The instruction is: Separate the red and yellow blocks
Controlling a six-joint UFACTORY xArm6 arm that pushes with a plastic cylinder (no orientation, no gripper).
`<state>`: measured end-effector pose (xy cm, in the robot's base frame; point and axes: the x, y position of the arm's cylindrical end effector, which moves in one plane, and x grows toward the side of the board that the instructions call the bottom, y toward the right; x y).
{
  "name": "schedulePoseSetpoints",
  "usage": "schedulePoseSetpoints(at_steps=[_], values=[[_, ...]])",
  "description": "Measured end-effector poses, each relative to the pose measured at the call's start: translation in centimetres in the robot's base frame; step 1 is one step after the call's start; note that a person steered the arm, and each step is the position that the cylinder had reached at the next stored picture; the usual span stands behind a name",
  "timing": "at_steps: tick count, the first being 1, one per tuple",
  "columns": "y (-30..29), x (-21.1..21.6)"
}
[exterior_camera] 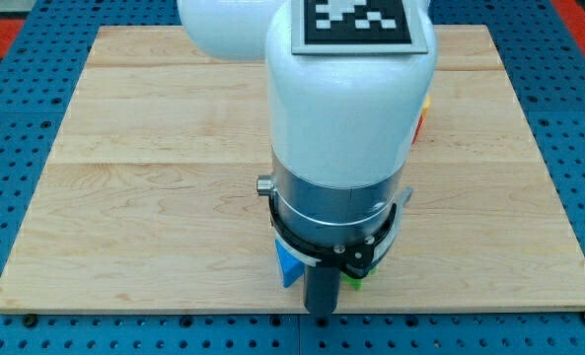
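Observation:
The arm's white body hides much of the board's middle. A sliver of a red block (419, 125) shows at the arm's right edge, with a sliver of a yellow block (426, 103) touching it just above; their shapes are hidden. My tip (320, 311) is near the view's bottom edge of the board, far below those two blocks. It sits between a blue block (289, 264) on its left and a green block (352, 285) on its right.
The wooden board (124, 197) lies on a blue perforated table (6, 148). The board's bottom edge runs just below my tip. Other blocks may be hidden under the arm.

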<state>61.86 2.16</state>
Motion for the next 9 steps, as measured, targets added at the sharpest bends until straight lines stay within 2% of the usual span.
schedulePoseSetpoints(at_steps=[1, 2, 3, 6, 8, 9], values=[[0.5, 0.0], [3.6, -0.1], [9.4, -1.4], [12.9, -15.6], [16.3, -22.2], [15.4, -24.3]])
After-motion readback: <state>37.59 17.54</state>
